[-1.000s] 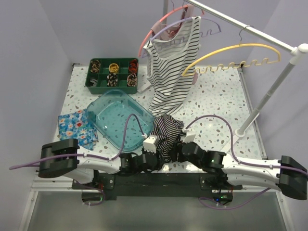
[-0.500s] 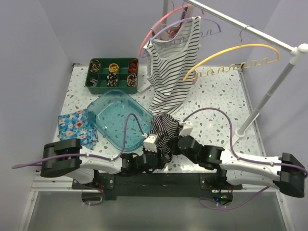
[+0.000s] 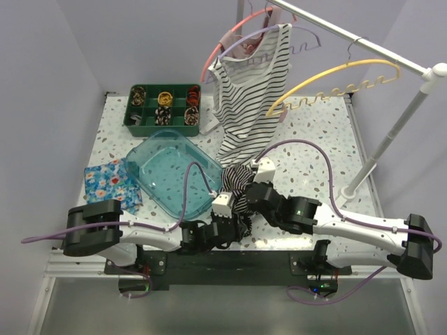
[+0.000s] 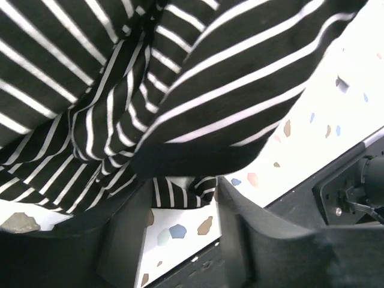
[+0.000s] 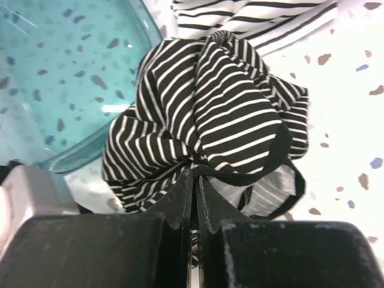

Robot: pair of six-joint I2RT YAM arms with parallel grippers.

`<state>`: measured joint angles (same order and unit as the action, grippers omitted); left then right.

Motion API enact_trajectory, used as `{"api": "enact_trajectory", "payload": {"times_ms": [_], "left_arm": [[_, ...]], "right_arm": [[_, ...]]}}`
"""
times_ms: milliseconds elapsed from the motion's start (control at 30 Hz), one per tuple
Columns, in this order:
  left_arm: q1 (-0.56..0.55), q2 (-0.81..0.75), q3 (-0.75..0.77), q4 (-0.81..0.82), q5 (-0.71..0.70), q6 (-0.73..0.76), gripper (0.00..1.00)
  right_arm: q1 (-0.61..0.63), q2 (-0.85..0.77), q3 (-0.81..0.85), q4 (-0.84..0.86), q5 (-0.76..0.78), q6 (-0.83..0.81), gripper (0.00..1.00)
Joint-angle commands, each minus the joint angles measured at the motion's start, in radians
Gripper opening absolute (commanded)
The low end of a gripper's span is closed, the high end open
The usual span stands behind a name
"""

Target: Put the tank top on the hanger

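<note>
The tank top (image 3: 236, 183), black with thin white stripes, lies bunched on the table near the front edge; it also fills much of the left wrist view. My right gripper (image 3: 246, 198) (image 5: 195, 175) is shut on its black hem. My left gripper (image 3: 232, 222) (image 4: 183, 183) sits low under the fabric (image 4: 198, 90). Its jaws stand apart, with bare table between them and the hem draped over the tips. The yellow hanger (image 3: 335, 78) hangs empty on the rail at the back right, far from both grippers.
A clear teal bin (image 3: 171, 167) sits left of the tank top, beside a floral cloth (image 3: 112, 183). A green compartment tray (image 3: 164, 108) is behind. A white striped top (image 3: 244, 98) hangs on a lilac hanger next to a pink hanger (image 3: 222, 43). The rack post (image 3: 391, 136) stands at the right.
My right gripper has shut on the tank top's hem, and its arm has reached further away from the front edge. The yellow hanger has swung slightly. The left arm has barely shifted.
</note>
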<state>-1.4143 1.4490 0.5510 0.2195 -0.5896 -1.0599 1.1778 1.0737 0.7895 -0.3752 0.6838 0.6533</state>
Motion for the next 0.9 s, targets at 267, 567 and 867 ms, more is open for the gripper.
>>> {"api": "enact_trajectory", "payload": {"times_ms": [267,567,867], "left_arm": [[-0.011,0.073,0.075,-0.055,-0.029,0.0,0.65],[-0.009,0.111,0.093,-0.089,-0.049,-0.005,0.19],[-0.009,-0.267,0.174,-0.345,-0.225,0.172,0.0]], "right_arm": [[0.002,-0.006,0.136,-0.083,0.112,-0.05,0.0],[0.002,-0.029,0.162,-0.128,0.149,-0.057,0.0],[0.0,-0.141,0.338,-0.278,0.256,-0.127,0.0]]}}
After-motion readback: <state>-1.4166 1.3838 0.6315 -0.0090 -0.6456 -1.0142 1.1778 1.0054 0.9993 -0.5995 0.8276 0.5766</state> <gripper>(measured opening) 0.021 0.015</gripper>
